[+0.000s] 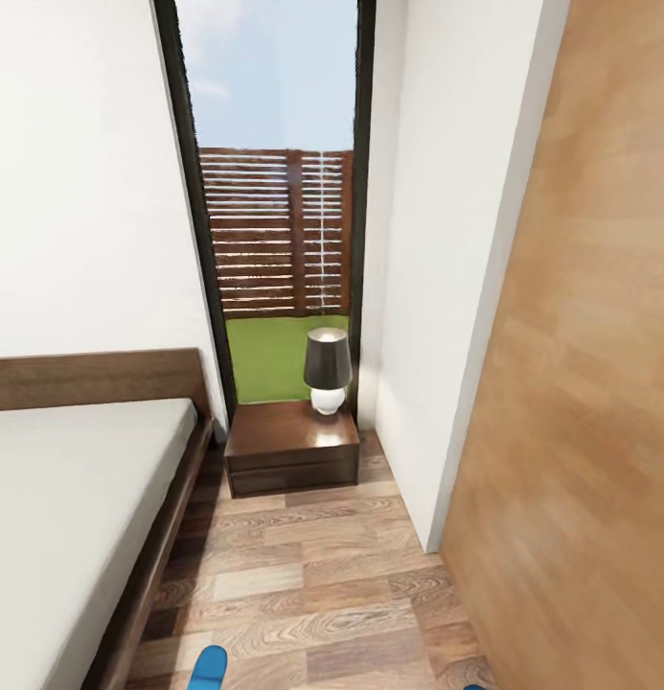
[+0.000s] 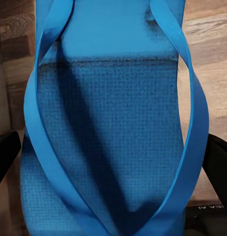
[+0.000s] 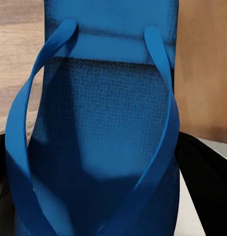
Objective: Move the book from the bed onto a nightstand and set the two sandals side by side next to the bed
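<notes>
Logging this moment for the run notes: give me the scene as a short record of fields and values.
room: bedroom, wood-plank floor, tall window onto fence and grass
bed: at left, mattress bare where visible
nightstand: beside the bed, under the window
lamp: upright on the nightstand
left sandal: blue, lying between the left fingers
right sandal: blue, lying between the right fingers
grip: cannot tell if either is clamped

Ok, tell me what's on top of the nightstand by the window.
On the nightstand stands one table lamp, dark shade over a round white base, at its back right corner. The rest of the glossy top shows bare. The spot under the lamp's base is covered.
</notes>
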Controlling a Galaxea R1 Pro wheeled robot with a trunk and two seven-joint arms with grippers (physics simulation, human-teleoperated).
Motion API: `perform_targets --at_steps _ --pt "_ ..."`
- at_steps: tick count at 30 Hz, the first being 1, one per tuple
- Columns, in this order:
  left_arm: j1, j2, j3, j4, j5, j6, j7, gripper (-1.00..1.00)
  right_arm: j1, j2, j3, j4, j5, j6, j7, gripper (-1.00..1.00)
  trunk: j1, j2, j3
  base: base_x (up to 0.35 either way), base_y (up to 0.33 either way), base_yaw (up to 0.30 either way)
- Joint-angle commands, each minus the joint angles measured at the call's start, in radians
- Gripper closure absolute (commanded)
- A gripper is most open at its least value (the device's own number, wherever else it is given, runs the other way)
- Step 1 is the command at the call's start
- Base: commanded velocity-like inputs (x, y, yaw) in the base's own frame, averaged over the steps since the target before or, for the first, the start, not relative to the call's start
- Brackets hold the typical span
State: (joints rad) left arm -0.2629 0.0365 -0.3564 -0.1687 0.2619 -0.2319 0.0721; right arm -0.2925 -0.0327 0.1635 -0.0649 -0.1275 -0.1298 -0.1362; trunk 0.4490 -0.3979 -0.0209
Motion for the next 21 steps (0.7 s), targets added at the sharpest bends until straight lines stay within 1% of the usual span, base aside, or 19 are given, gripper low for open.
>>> perform_targets --at_steps 1,7,21 --pt "-0.001 0.000 -0.009 0.000 0.007 -0.003 0.005 1.00 -0.001 0.000 0.008 0.000 -0.012 -0.004 -0.002 1.00 0.001 -0.002 -0.002 0.251 -0.002 0.083" --pt "-0.001 0.000 -0.009 0.000 0.007 -0.003 0.005 1.00 -0.001 -0.001 0.008 0.000 -0.012 -0.004 -0.002 1.00 0.001 -0.002 -0.002 0.251 -0.001 0.035" --pt "-0.001 0.000 -0.009 0.000 0.007 -0.003 0.005 1.00 0.000 0.000 0.008 0.000 -0.012 -0.004 -0.002 1.00 0.001 -0.002 -0.002 0.252 0.000 0.004"
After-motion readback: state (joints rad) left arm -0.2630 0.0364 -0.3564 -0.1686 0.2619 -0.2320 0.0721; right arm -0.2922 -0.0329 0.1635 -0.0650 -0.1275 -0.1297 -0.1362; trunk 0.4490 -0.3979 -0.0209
